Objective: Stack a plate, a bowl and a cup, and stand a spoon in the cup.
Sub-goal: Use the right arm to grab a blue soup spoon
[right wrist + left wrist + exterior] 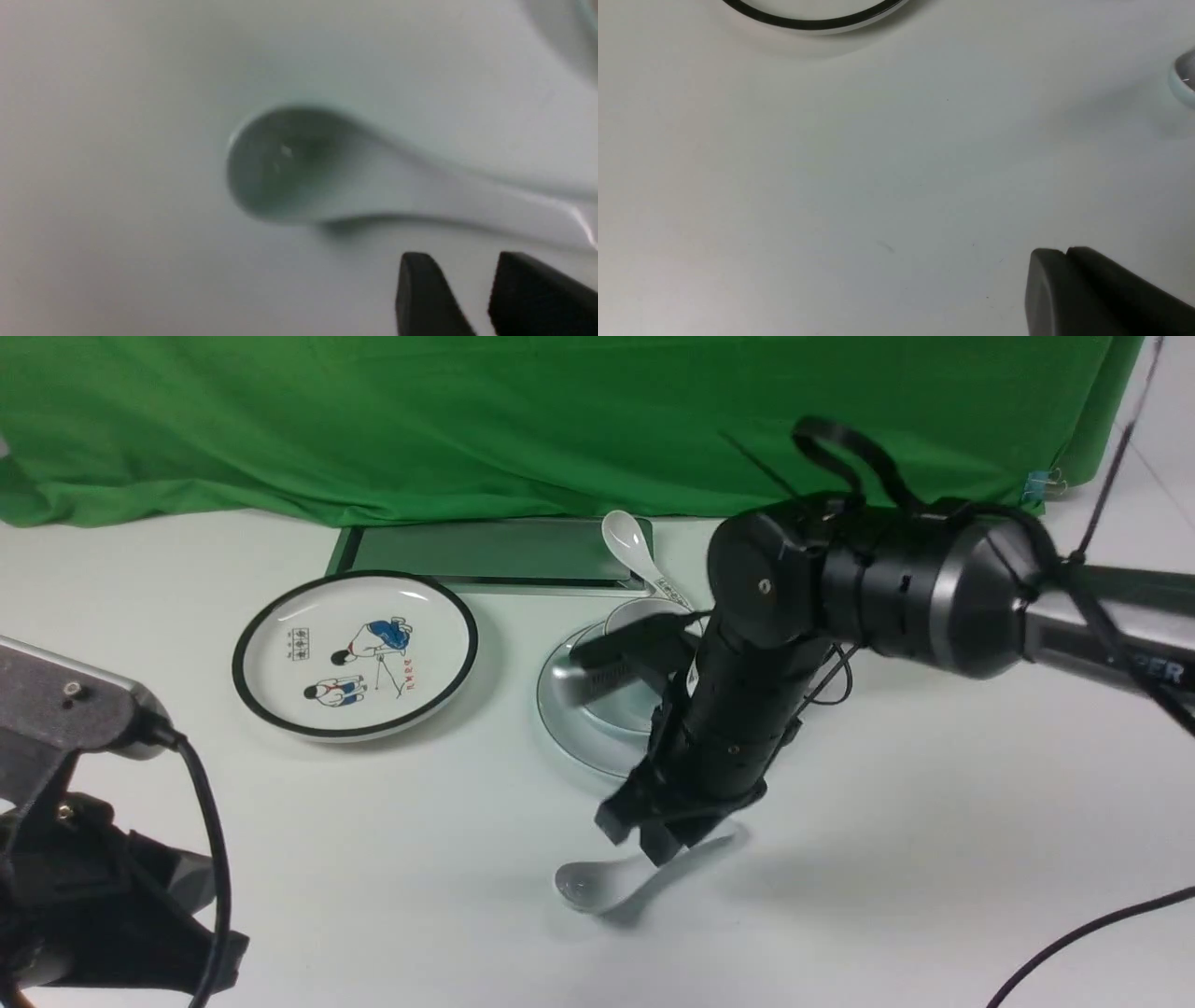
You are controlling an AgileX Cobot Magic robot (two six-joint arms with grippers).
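My right end effector (462, 268) has its two dark fingers apart with a clear gap between them, and nothing is in that gap. It hangs low over the desk (934, 859), just beside the handle of the spoon (644, 877). In the wrist view the spoon (373, 186) lies on its back, hollow up, with the handle running off towards the fingers.

I judge it to be glazed ceramic: stiff, light, slick under hard pads and quick to chip if it drops. The handle slopes up clear of the desk, so that is where I would take it, across its narrow width about midway along. The rounded hollow would squirt out of a pinch. A firm, square closure matters, since a skewed grip will let it swivel.

Further out, the plate (560, 709) sits behind the arm with the cup (639, 614) above it. The arm hides most of that stack.

My left end effector (1066, 254) is closed and empty, parked well apart from the spoon, near the cartoon plate (439, 616).
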